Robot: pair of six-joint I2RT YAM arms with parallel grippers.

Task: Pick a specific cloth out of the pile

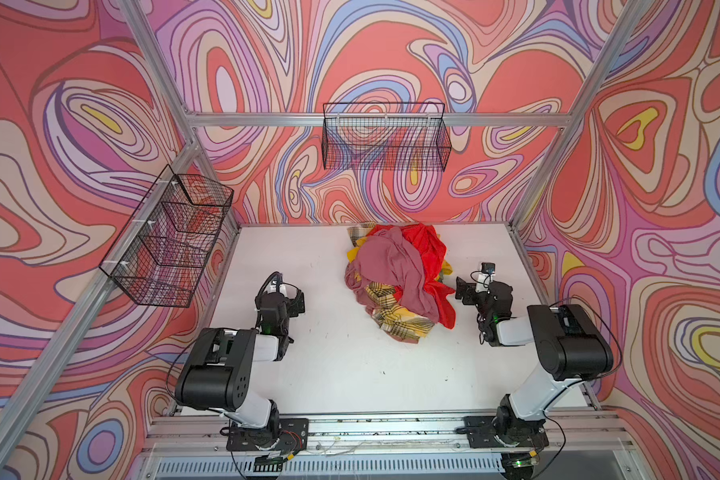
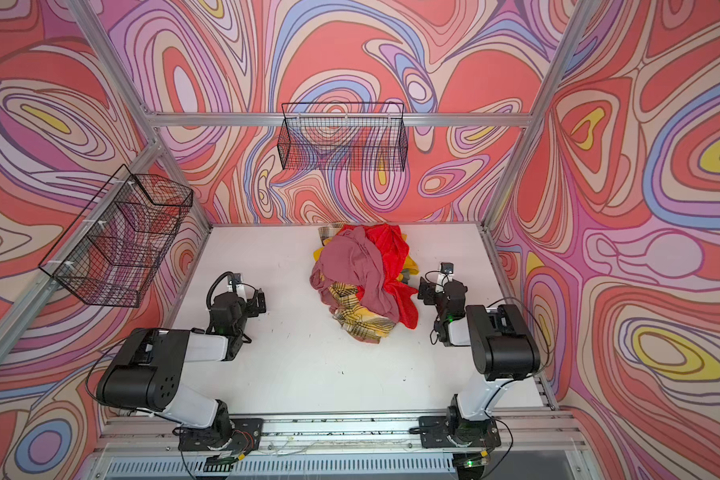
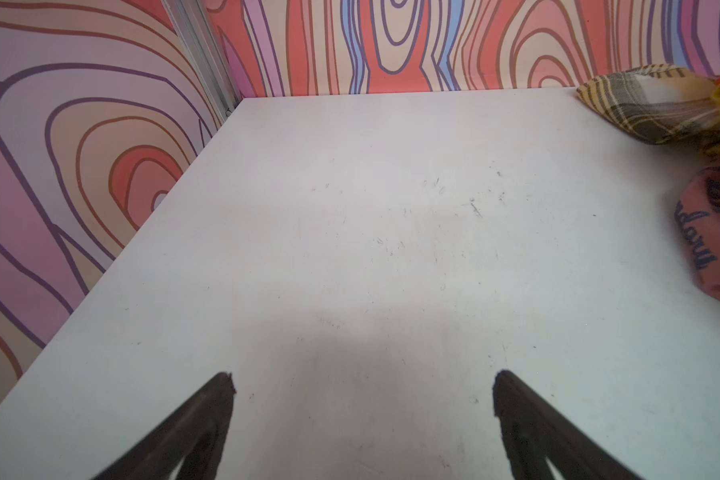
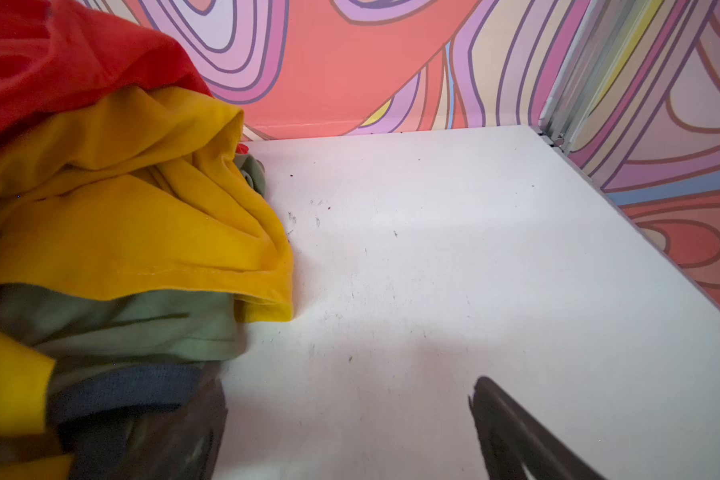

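1. Over the counter [image 1: 341, 357], both top views: the pile [image 1: 400, 278] sits toward the far edge, right of centre. A large plain pink cloth [image 1: 391, 266] drapes its top. A red cloth [image 1: 431, 249] runs down the right flank, and a plaid cloth [image 1: 395, 322] lies at the near foot. The cloth wanted does not show as such: no white label patch is visible. Judged buried or folded under.
2. Same views: the left hand [image 1: 297, 300] hangs well apart from the pile, fingers spread, empty. The right hand [image 1: 461, 289] sits just beside the pile's right flank, fingers spread, nothing held.
3. Left wrist view: the hand's fingers stand wide apart over bare counter. Only the pile's edge shows, a plaid corner and a pink piece with dark blue lettering [image 3: 703, 245]. Cannot tell whether that is the cloth.
4. Right wrist view: fingers apart. One fingertip [image 4: 192, 428] shows in front of the pile's edge with no fabric lapping it. Stacked there are a mustard cloth [image 4: 142, 208], a green cloth [image 4: 142, 324] and a blue-grey knit band [image 4: 129, 388]. The band may be the target's trim; unconfirmed.
5. Risks:
   - Closing here would likely pinch nothing; only bare counter lies between the fingers.
   - Two pinks invite taking the large one by mistake.
   - The layers overlap, so a pull may drag the whole heap along.
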